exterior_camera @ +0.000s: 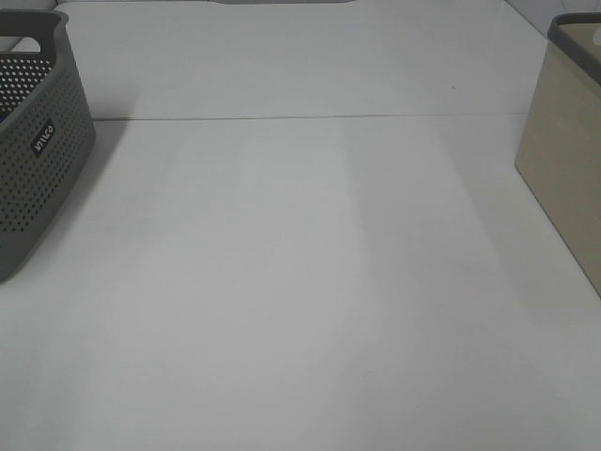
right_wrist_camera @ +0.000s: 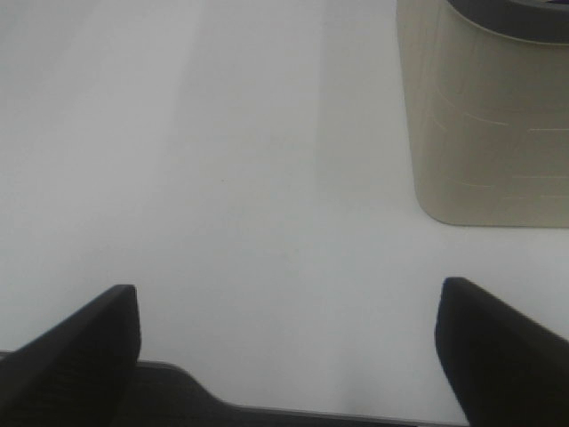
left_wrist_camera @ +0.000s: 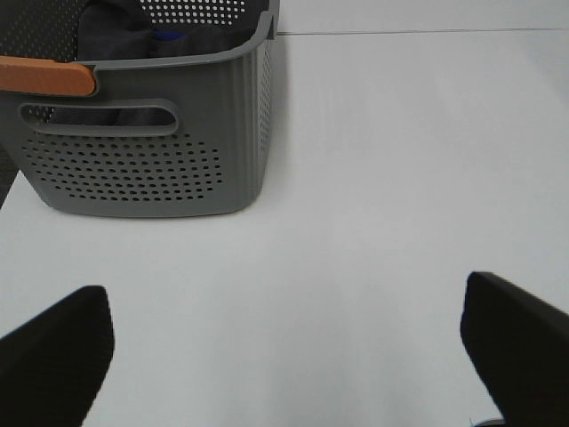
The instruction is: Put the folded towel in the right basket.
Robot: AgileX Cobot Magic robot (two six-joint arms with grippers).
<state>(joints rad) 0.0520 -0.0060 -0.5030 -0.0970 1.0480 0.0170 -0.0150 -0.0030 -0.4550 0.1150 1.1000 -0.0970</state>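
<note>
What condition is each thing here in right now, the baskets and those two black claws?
Grey perforated basket: upright on the table, dark items inside, orange bar across its rim.
Beige basket: upright on the table, contents hidden.
Left gripper: open, empty, above the white table.
Right gripper: open, empty.
Folded towel: not identifiable in any view.

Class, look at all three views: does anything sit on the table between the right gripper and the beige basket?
Nothing visible does. Bare white table lies between the open right gripper and the beige basket with the grey rim. No towel shows on the table.
</note>
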